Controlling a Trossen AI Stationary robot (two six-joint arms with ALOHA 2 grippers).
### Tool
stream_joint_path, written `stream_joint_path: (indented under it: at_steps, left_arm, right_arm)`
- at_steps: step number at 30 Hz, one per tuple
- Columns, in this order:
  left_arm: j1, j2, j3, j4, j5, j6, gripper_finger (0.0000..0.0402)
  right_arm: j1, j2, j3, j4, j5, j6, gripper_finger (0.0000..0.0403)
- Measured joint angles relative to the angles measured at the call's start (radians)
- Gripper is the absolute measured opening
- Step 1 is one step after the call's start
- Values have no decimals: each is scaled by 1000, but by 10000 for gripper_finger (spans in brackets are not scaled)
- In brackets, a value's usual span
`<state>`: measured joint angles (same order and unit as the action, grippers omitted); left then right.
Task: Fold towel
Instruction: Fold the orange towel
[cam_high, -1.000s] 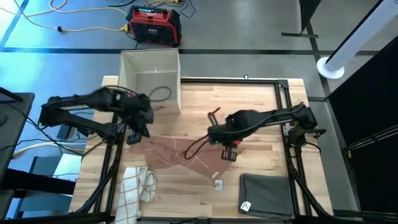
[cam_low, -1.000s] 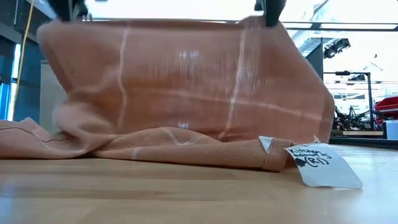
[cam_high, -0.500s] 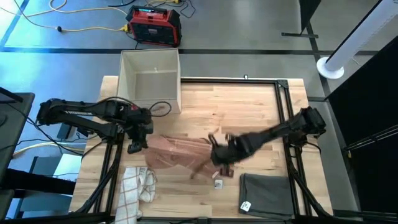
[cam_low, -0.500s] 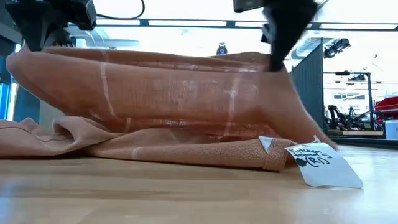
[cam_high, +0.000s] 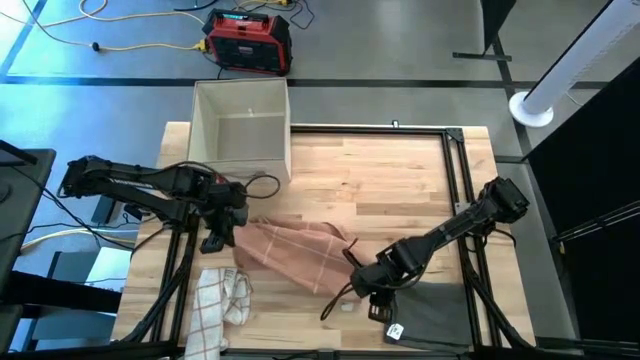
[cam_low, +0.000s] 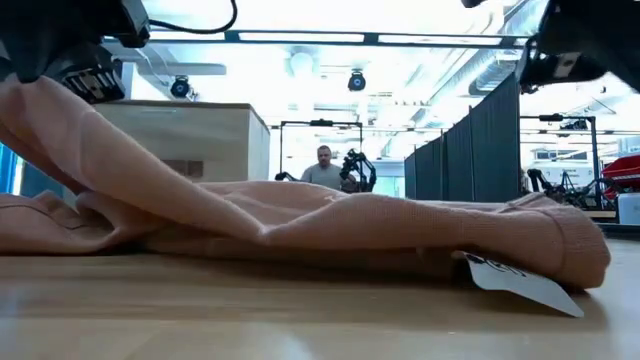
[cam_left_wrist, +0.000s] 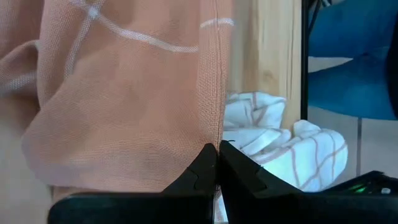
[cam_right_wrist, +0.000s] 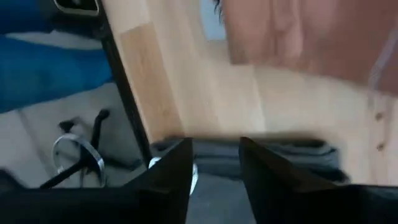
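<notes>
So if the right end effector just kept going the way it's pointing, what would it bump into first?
Probably the grey towel: the right end effector points at its edge, with open fingers. Depth is hard to judge.

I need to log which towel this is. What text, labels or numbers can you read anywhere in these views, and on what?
White tag on the orange towel, low view: dark handwriting along its upper edge, mostly hidden, not readable.
White tag on the folded grey towel, high view: too small to read.
Red case on the floor: no legible brand or label.
Nothing else carries readable text.
</notes>
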<state>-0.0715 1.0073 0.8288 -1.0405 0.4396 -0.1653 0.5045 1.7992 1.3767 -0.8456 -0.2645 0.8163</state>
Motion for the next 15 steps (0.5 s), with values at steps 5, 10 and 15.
stream_joint_path:
  at_steps: [5,10,15]
  left_arm:
    - [-1,29,0,13,7,3,0]
    - [-1,40,0,15,30,7,0]
    - [-1,51,0,16,52,10,0]
  right_arm:
    - [-3,3,-19,93,203,14,134]
    - [-29,11,-126,227,173,162,163]
    - [-54,19,-230,356,144,305,194]
